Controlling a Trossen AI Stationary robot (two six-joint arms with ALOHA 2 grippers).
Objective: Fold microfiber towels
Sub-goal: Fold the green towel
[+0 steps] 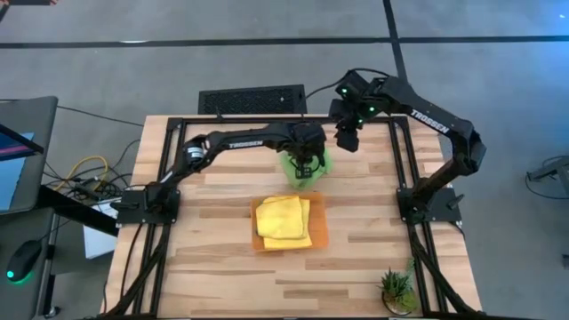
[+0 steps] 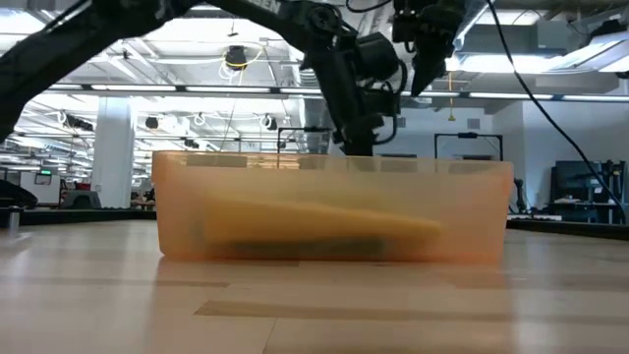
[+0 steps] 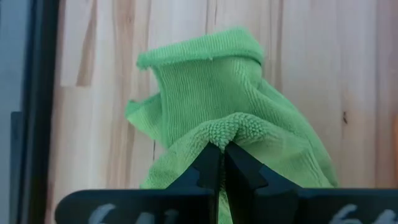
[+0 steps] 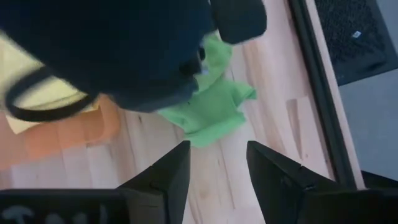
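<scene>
The lime green towel (image 3: 224, 118) is held pinched at a raised fold between the closed fingertips (image 3: 211, 165) of the left gripper (image 1: 307, 167), over the far middle of the wooden table (image 1: 213, 267). From the pinch point the cloth is seen hanging bunched, with its lower part spread on the tabletop beyond the fingers. In the high view the towel is found directly beneath the left gripper, just beyond the far edge of the orange tray (image 1: 318, 233). Two yellow towels (image 1: 283, 220) are stacked in that tray, near the table's centre. The right gripper (image 4: 214, 171) is positioned above the far right part of the table, near the green towel but apart from it; its fingers are parted and nothing is held between them. In the right wrist view, the green cloth lies on the wood ahead of the parted fingers, untouched by them. A small potted plant (image 1: 396, 290) stands at the near right corner.
</scene>
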